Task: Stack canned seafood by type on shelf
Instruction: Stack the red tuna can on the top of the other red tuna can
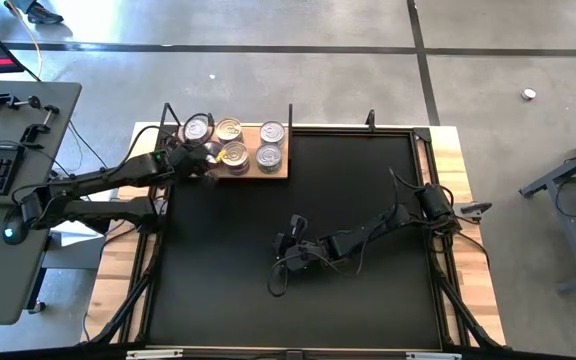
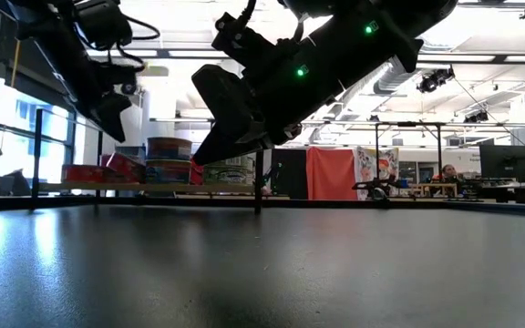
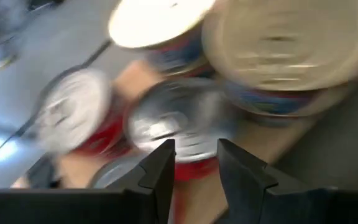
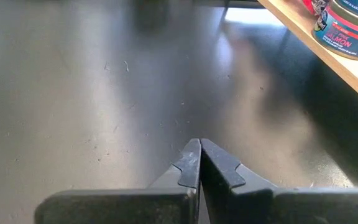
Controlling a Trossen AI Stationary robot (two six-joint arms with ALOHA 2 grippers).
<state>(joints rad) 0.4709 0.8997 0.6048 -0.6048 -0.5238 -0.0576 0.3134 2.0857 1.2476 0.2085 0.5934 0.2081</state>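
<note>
- All the canned seafood (image 1: 236, 143) visible sits on the shelf (image 1: 280, 170) at the far left corner of the black mat (image 1: 298, 250); no tin lies loose on the mat, so the stacking looks nearly or fully done.
- Five lids show from above, and the low view shows some tins stacked two high; whether each pile holds one type cannot be confirmed.
- Left gripper (image 3: 192, 163) hovers at the shelf's left end, its fingers (image 3: 160, 171) parted with nothing between them; a silver-lidded red tin (image 3: 169, 127) lies just beyond the fingertips, apart from them.
- Right gripper (image 4: 199, 163) waits low over the middle of the mat, fingers pressed together and empty, well apart from the shelf.
</note>
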